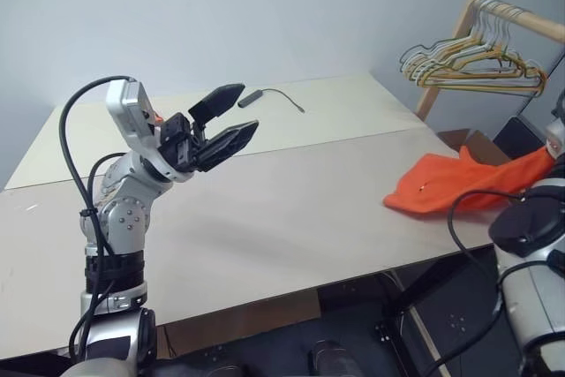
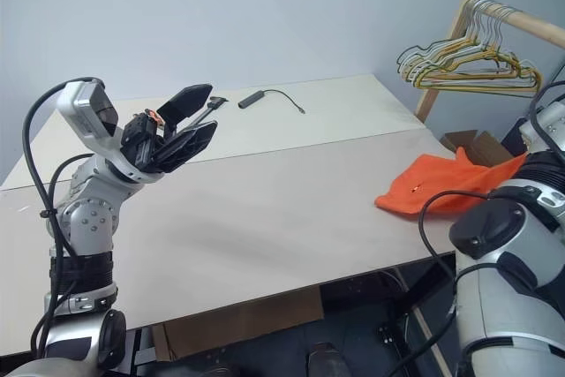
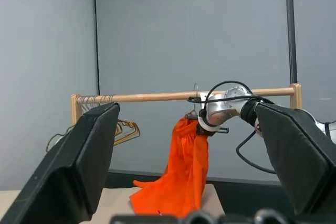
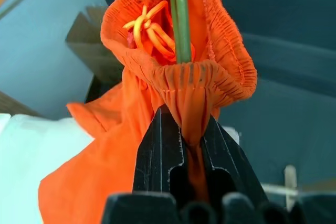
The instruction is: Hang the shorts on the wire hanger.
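We're mid-hang here: our right claw (image 4: 181, 145) is pinching the shorts (image 4: 157, 103) by the gathered waistband, lifted up off the right end of the tabletop (image 1: 291, 200) toward the wooden rail (image 3: 157, 97). The wire hanger (image 4: 180, 19) runs through the waistband. Left claw (image 1: 226, 121) is spread wide, idle. Next up, probably hooking it on the rail.

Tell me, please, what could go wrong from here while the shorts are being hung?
1. The right gripper pinches just a small fold of the waistband of the shorts; the cloth might slip out.
2. The rest of the shorts trails onto the table, so its edge could drag or snag them.
3. The wire hanger passes close by the drawstring knot and may tangle in it.
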`<control>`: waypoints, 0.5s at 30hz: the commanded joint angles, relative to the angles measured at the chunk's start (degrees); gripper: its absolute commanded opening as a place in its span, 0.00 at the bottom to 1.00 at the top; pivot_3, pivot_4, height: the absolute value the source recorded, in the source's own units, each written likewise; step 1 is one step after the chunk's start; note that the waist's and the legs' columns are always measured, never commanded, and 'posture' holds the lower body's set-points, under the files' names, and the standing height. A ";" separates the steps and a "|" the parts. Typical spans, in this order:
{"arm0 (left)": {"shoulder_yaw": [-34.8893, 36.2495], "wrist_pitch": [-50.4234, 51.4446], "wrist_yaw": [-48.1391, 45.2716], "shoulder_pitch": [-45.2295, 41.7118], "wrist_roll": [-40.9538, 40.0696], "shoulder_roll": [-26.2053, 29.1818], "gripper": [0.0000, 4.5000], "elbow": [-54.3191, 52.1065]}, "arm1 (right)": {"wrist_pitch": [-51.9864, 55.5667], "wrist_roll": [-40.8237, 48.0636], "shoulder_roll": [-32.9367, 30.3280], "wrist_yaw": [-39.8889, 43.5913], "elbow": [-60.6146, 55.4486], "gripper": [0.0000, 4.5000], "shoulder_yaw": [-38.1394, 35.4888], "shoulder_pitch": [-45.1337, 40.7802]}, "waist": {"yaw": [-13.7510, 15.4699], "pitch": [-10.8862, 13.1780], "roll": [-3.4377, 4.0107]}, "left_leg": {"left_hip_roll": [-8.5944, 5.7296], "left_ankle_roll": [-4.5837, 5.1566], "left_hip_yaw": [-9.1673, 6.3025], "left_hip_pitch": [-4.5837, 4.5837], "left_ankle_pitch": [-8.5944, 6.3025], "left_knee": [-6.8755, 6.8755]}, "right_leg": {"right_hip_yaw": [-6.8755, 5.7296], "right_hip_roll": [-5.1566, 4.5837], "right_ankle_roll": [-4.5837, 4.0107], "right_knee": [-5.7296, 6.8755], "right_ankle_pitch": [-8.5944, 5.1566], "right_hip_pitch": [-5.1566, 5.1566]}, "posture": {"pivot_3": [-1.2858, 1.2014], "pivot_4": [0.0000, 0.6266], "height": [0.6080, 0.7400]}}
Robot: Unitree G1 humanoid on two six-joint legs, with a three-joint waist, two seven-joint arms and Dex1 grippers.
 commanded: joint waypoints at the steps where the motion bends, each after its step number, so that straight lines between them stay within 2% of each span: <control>1: 0.36 -0.56 0.03 -0.22 -0.69 0.36 0.99 -1.90 | -3.31 3.85 -3.19 -1.43 4.88 0.00 -0.56 -2.71 | 0.02 0.01 0.01 | 0.00 0.00 0.01 0.00 0.00 -0.01 | 0.02 0.00 0.00 0.00 0.00 0.00 | 0.49 0.00 1.00; 13: 0.08 -0.66 -0.27 -0.06 -0.88 0.07 0.99 -1.99 | -7.37 8.25 -6.80 -2.97 11.93 0.00 4.00 -1.18 | 0.24 0.01 0.01 | -0.09 0.09 0.02 -0.10 -0.04 -0.02 | 0.37 0.13 0.23 -0.66 0.15 0.25 | 0.49 0.00 1.00; 15: -0.02 -0.76 -0.69 -0.32 -1.00 -0.06 1.00 -1.80 | -7.43 7.71 -6.84 -2.59 11.96 0.15 6.17 -0.75 | 0.23 0.01 0.01 | -0.11 0.13 0.07 -0.09 -0.06 -0.01 | 0.44 0.13 0.28 -0.69 0.17 0.25 | 0.49 0.00 1.00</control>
